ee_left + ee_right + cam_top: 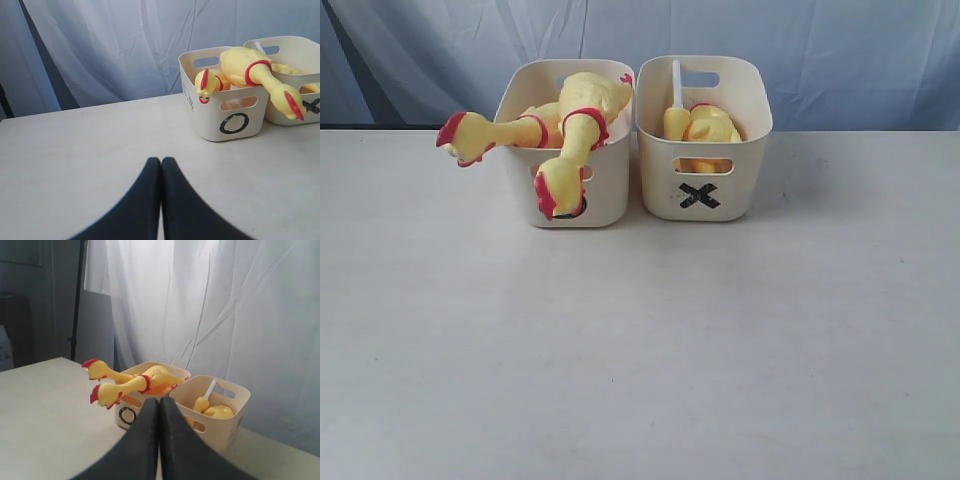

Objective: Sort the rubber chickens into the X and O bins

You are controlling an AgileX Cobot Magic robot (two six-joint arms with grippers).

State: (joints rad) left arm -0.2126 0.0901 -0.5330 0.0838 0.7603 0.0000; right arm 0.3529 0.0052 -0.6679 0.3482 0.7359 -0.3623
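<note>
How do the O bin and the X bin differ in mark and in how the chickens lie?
The O bin bears a black O, the X bin a black X. The O bin's long chickens hang their heads over the rim; the X bin's small chickens lie inside, only a white stick rising above. Both are cream tubs with slot handles.

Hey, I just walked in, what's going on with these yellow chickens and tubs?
Nothing is being handled right now. The left claw and right claw are both shut and hold nothing. Two big rubber chickens lie in the O bin, necks draped over its rim. The X bin holds smaller chickens, one slim with a white stick. No chicken shows on the table, so the sorting looks done.
</note>
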